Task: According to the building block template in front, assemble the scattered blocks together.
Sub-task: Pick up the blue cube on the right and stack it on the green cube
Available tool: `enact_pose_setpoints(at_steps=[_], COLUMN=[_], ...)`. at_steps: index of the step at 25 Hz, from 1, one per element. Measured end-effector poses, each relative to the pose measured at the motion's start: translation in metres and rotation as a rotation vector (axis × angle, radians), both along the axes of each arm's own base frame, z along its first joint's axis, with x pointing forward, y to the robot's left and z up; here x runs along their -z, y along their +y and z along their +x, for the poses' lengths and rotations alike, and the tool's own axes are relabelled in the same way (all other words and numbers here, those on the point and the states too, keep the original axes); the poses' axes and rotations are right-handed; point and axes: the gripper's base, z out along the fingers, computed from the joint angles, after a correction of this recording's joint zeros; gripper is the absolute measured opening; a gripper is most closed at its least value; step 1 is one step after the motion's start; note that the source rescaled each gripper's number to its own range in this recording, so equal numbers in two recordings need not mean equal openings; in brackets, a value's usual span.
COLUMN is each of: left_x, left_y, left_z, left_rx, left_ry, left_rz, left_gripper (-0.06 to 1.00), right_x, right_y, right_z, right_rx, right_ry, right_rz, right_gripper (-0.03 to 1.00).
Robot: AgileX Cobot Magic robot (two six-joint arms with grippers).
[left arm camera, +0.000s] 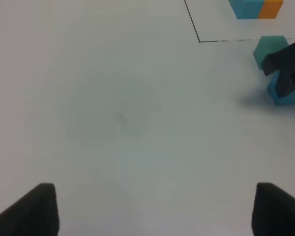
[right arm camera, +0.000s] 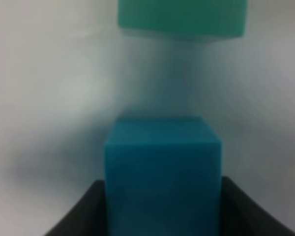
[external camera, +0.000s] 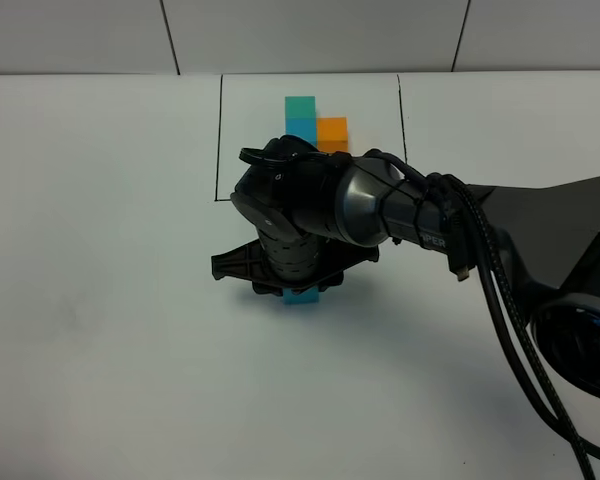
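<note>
The building block template [external camera: 315,122], teal-green, blue and orange cubes joined, sits in a black-lined frame at the back centre. My right gripper [external camera: 298,284] reaches across the middle and is shut on the sky-blue cube [external camera: 302,296], low at the table. In the right wrist view the blue cube [right arm camera: 162,167] sits between the two fingers [right arm camera: 83,211]. The loose teal-green cube [right arm camera: 182,17] lies just beyond it, apart from it. The left wrist view shows both cubes, teal-green [left arm camera: 269,49] and blue [left arm camera: 286,94]. My left gripper [left arm camera: 155,211] is open and empty. The loose orange cube is hidden.
The frame's black line [external camera: 218,140] runs along the left of the template, and its corner shows in the left wrist view [left arm camera: 199,41]. The right arm's body and cables [external camera: 480,260] cover the table's right centre. White table [external camera: 90,300] lies to the left.
</note>
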Motion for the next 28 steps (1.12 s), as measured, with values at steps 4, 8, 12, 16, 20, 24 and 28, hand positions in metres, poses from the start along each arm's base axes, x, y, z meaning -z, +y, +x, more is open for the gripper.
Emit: enact_pose_setpoints(at_steps=[4,8,12,16,20,24,28], left_x=[0.0,0.0,0.0,0.0,0.0,0.0,0.0], left_y=[0.0,0.0,0.0,0.0,0.0,0.0,0.0], left_z=[0.0,0.0,0.0,0.0,0.0,0.0,0.0], left_rx=[0.0,0.0,0.0,0.0,0.0,0.0,0.0], left_ry=[0.0,0.0,0.0,0.0,0.0,0.0,0.0], left_rz=[0.0,0.0,0.0,0.0,0.0,0.0,0.0], left_gripper=[0.82,0.82,0.82,0.82,0.82,0.82,0.82], right_x=[0.0,0.0001,0.0,0.0006,0.0032,0.0051,0.0052], right_y=[0.0009,-0.0001,-0.0007,-0.0006,0.0001,0.0006,0.0008], right_z=[0.0017,0.0041,0.0059,0.0069,0.0082,0.0093,0.0104], right_rx=[0.006,0.014,0.017,0.016,0.012,0.008,0.023], right_ry=[-0.018,-0.045,-0.065,-0.074,-0.078,-0.082,-0.09], right_rz=[0.012,0.001,-0.006,-0.007,-0.009,-0.012,-0.001], right_gripper=[0.01,0.01,0.01,0.01,0.01,0.01,0.01])
